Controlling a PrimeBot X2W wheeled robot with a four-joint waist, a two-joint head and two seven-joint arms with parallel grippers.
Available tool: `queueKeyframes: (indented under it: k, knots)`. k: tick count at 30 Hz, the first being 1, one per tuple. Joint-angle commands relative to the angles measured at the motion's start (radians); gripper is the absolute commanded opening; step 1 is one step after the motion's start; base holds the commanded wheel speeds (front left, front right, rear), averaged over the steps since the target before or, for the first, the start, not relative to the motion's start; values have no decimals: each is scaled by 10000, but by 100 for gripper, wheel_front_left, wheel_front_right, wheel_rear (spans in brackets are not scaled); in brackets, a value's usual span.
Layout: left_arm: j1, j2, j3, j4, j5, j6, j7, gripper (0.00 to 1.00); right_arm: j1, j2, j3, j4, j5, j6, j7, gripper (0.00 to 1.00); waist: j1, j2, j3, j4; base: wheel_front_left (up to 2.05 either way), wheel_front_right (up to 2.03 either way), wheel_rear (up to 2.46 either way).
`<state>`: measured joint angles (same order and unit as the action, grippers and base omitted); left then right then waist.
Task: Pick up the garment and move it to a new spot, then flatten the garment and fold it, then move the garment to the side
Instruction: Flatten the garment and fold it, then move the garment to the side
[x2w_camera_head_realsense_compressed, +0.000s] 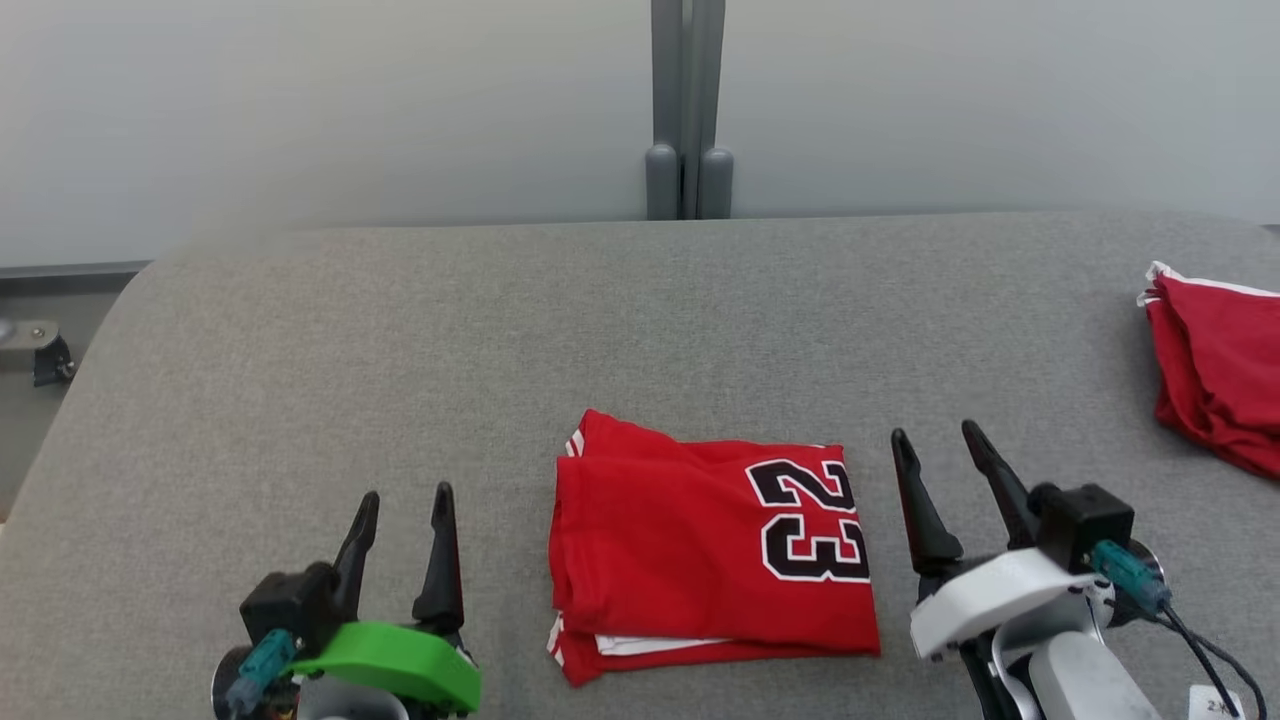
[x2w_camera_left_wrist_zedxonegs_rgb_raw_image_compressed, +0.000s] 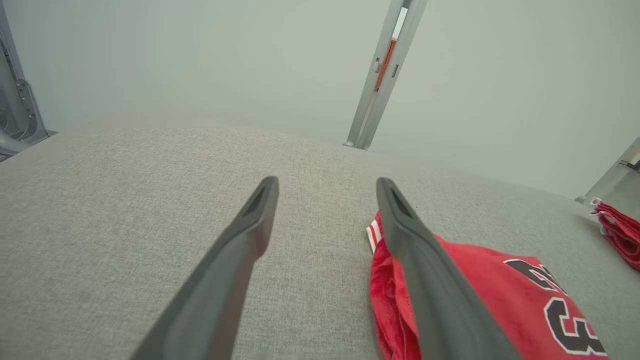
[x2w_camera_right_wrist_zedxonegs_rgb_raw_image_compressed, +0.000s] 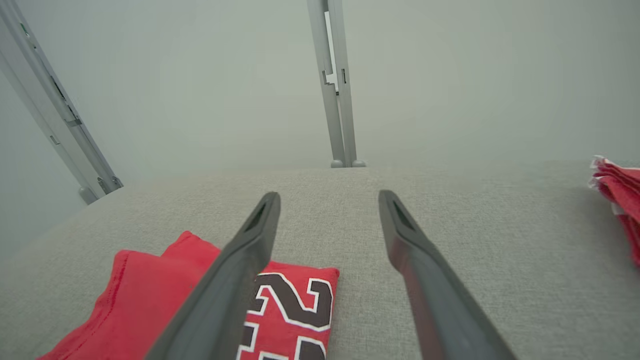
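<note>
A red garment (x2w_camera_head_realsense_compressed: 700, 540), a jersey folded into a neat rectangle, lies flat on a grey fabric-covered table (x2w_camera_head_realsense_compressed: 400, 330). In the head view it sits at 6 o'clock from the table's middle, close to the near edge. A black number 23 with white outline shows on its top layer, toward the 3 o'clock end. White-striped trim peeks out at the 9 o'clock edge.

The left gripper (x2w_camera_head_realsense_compressed: 407, 492), with a green part at its base, sits at 9 o'clock from the garment, near it but not touching. Its two dark fingers stand apart with nothing between them. The right gripper (x2w_camera_head_realsense_compressed: 936, 430), on a white wrist, sits at 3 o'clock from the garment, just beside the edge that carries the number. Its fingers are also spread and hold nothing. The garment lies between the two grippers, outside both pairs of jaws.

In the left wrist view the parted fingers point across bare table, and the garment (x2w_camera_left_wrist_zedxonegs_rgb_raw_image_compressed: 500, 280) lies at 4 o'clock, partly hidden behind one finger. In the right wrist view the garment (x2w_camera_right_wrist_zedxonegs_rgb_raw_image_compressed: 135, 300) lies at 7 o'clock, with one finger crossing in front of the number.

A second red cloth (x2w_camera_head_realsense_compressed: 1215, 390) with white trim is heaped at 2 o'clock from the garment, well apart, at the table's far side edge. A grey metal post (x2w_camera_head_realsense_compressed: 688, 110) rises at 12 o'clock behind the table, against a pale wall.
</note>
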<state>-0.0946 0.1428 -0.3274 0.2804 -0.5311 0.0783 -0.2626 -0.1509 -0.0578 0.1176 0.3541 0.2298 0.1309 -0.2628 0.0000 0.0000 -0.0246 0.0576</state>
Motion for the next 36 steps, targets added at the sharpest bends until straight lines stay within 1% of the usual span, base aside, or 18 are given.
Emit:
queueKeyframes:
  k: [1, 4, 7, 13, 20, 36]
  knots:
    - [326, -14, 167, 8, 245, -99, -27, 100, 356, 22, -106, -266, -215, -7, -23, 100, 0, 0, -227, -229, 0, 0, 0]
    - [770, -168, 506, 47, 533, -307, -27, 100, 974, 42, -455, -614, -367, -9, -23, 100, 0, 0, -298, -287, 0, 0, 0]
    - [1105, -221, 778, 87, 823, -456, -28, 100, 1304, 68, -527, -862, -434, -9, -23, 100, 0, 0, -362, -318, 0, 0, 0]
    - [1521, -446, 1318, 13, 1257, -706, -28, 100, 1747, 65, -477, -1098, -123, -9, -24, 100, 0, 0, -509, -363, 0, 0, 0]
    - [1664, -625, 1667, 73, 1582, -947, -28, 100, 1875, 64, -408, -1010, 47, -9, -24, 100, 0, 0, -613, -349, 0, 0, 0]
    - [1564, -833, 2001, 189, 2058, -1208, -29, 100, 1730, 64, -531, -732, -222, -9, -26, 100, 0, 0, -572, -245, 0, 0, 0]
